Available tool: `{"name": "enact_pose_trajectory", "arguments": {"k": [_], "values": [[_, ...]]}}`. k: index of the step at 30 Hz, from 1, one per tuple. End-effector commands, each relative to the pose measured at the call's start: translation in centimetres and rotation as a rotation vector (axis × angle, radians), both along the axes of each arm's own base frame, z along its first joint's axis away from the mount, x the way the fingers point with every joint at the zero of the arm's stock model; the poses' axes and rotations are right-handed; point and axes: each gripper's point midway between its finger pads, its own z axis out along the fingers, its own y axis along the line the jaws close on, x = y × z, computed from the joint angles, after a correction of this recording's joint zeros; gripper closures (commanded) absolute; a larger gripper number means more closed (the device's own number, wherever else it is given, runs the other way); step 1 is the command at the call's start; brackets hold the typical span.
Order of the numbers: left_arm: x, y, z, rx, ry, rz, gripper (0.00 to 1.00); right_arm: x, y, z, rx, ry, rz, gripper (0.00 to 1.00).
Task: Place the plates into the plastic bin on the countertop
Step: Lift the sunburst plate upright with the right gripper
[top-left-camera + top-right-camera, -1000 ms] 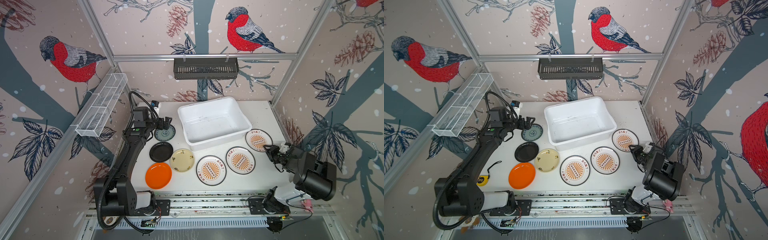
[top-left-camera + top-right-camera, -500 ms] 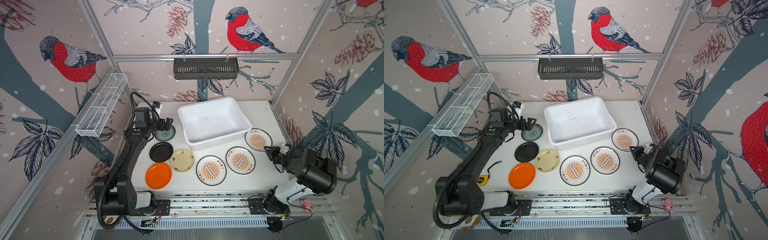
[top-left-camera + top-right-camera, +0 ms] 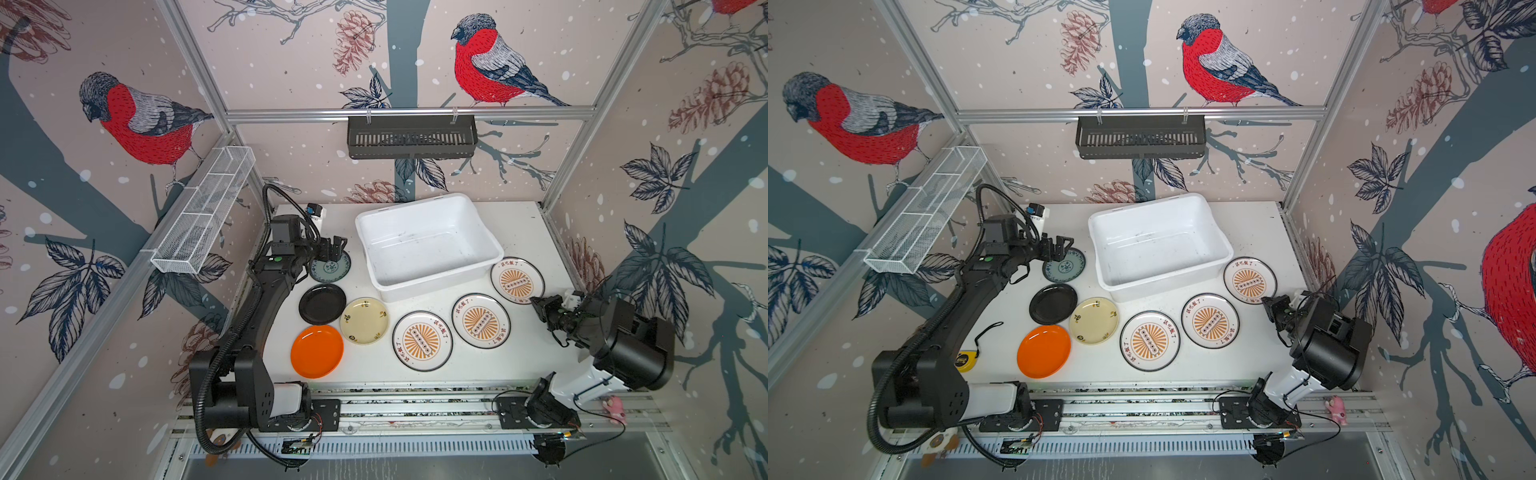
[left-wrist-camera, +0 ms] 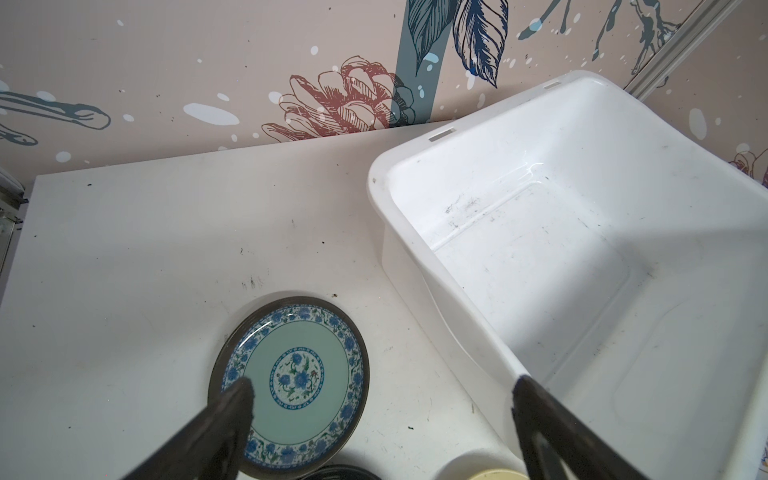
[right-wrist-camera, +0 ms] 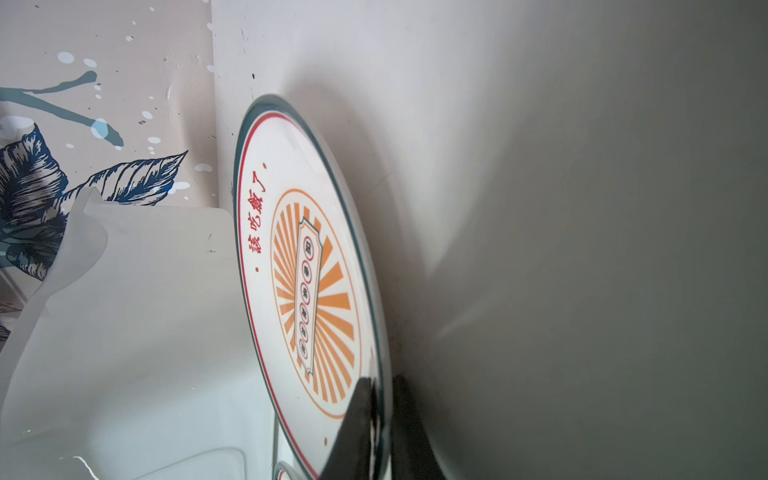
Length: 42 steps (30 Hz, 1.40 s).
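We judge the plates to be stiff, glossy and shallow, so they will not flex but may slide in a pinch. A knock against a hard edge could chip them, though we cannot tell whether they are ceramic or melamine. Lying flat, they offer only the raised rim. We would take each one there, one finger above and one beneath, and carry it low and slowly, since a plate held by its edge wants to swing down. All seven lie on the worktop [image 3: 515, 232] and none is in the plastic bin [image 3: 428, 249], which stands empty toward the back. The right claw [image 3: 536, 303] is clenched on the rim of the sunburst plate [image 3: 516, 281] nearest the right wall, just beside the bin's corner. In the right wrist view its two dark fingers [image 5: 359, 415] sit one on either side of that edge, with the rim between them. In both top views the plate looks flat on the worktop, though we cannot rule out a slight tilt. The left claw [image 3: 334, 249] hangs spread wide over the teal plate [image 3: 330, 270], grasping nothing. In the left wrist view one fingertip [image 4: 239, 395] lies over the plate's patterned border, but we cannot tell whether it touches.
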Motion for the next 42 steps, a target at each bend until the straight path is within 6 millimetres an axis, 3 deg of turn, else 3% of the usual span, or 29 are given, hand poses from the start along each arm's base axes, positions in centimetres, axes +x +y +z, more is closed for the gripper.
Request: {"name": "enact_pose_trajectory", "arguments": {"k": [1,13,29,36,42], "values": [[0.2,-0.5,0.7,-0.004,-0.026,-0.025,0.04,-1.0,-0.6,-1.7,-0.006,0.092,-0.052,0.89],[0.2,-0.4,1.1,0.003,-0.032,-0.025,0.05,-0.4,-1.2,0.0,-0.01,0.035,-0.077,0.96],[0.4,-0.3,1.5,0.018,-0.028,-0.024,0.05,0.1,-4.3,7.2,-0.238,-0.011,-0.125,0.99],[0.4,-0.4,1.4,0.023,-0.028,-0.032,0.05,-0.1,-4.8,8.7,-0.256,-0.006,-0.132,0.99],[0.6,-0.4,1.9,0.026,-0.036,-0.035,0.05,-0.5,-5.3,11.8,-0.324,-0.037,-0.149,0.99]]}}
